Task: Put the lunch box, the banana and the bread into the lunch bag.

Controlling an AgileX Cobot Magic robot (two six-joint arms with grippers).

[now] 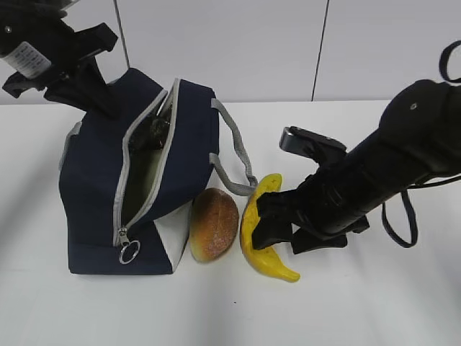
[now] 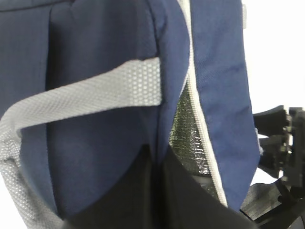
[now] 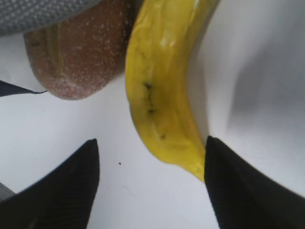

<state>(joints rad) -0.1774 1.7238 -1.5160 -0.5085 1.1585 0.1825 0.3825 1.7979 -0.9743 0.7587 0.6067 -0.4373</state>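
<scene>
The navy lunch bag (image 1: 94, 187) lies on the table with its zipper open, showing a silver lining. My left gripper (image 1: 106, 101) is at its upper back edge; in the left wrist view the gripper (image 2: 155, 164) is shut on the bag's fabric (image 2: 95, 71) beside the zipper. The bread (image 1: 213, 223) lies right of the bag and the banana (image 1: 253, 216) right of it. My right gripper (image 1: 277, 234) is open, low over the banana (image 3: 162, 86), with one finger on each side of its end and the bread (image 3: 76, 52) just beyond. The lunch box is not visible.
A grey strap handle (image 1: 234, 155) lies on the table behind the bread. The ring zipper pull (image 1: 130, 252) hangs at the bag's front. A dark shape (image 1: 151, 133) inside the bag's opening cannot be identified. A white wall stands behind the table.
</scene>
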